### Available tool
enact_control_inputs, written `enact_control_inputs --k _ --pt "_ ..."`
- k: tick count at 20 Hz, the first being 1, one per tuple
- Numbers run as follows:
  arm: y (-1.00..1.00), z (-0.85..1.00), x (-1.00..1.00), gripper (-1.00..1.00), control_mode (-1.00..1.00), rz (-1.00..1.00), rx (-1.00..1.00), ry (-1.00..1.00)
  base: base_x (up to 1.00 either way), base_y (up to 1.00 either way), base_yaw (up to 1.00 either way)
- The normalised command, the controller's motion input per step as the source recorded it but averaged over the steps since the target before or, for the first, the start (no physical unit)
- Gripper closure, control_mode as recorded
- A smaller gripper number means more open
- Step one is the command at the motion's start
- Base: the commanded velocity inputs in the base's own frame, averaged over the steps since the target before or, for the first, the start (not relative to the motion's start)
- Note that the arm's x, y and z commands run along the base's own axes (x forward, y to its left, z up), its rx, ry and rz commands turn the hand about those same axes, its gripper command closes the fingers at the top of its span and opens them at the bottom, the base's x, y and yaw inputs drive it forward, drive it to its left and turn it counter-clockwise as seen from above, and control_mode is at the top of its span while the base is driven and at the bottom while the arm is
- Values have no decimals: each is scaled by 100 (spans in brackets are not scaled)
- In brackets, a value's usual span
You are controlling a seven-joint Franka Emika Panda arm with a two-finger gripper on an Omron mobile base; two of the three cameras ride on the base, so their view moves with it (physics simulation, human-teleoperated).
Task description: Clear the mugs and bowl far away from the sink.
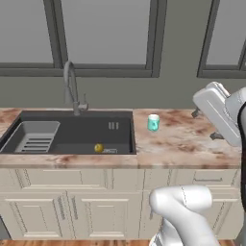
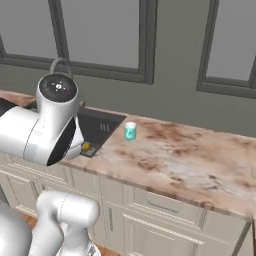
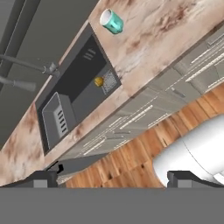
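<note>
Grey-framed windows run along the wall behind a marbled brown and cream stone desk set over pale panelled cabinets, with wood plank floor below them. At the left part of the desk lies the dark grey rectangular recessed sink, its long axis running along the desk's front edge; a ribbed grey rack insert fills its left end and a curved grey faucet rises at its back rim. The small plain yellow mug sits inside the basin near the front right corner, beside the drain; which way it lies is too small to tell. The small teal mug with white inside stands upright on the desk just beside the sink's right rim, toward the back edge, its mouth up.

The white arm is folded high, its elbow by the desk's right part in the left base view, and the hand looks down and across at sink and cabinets from well above the floor. The pincer hangs in the air with its two dark fingertips set wide apart, released and grasping nothing.
</note>
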Motion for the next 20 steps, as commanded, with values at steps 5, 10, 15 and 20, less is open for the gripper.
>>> enact_control_inputs --k 5,10,15,20 --pt "0 0 0 -100 100 0 0 0 30 -21 0" --pt "0 0 0 -100 100 0 0 0 23 -63 1" --pt "0 0 0 -100 100 0 0 0 81 2 -1" --pt "0 0 0 -100 100 0 0 0 66 25 -3"
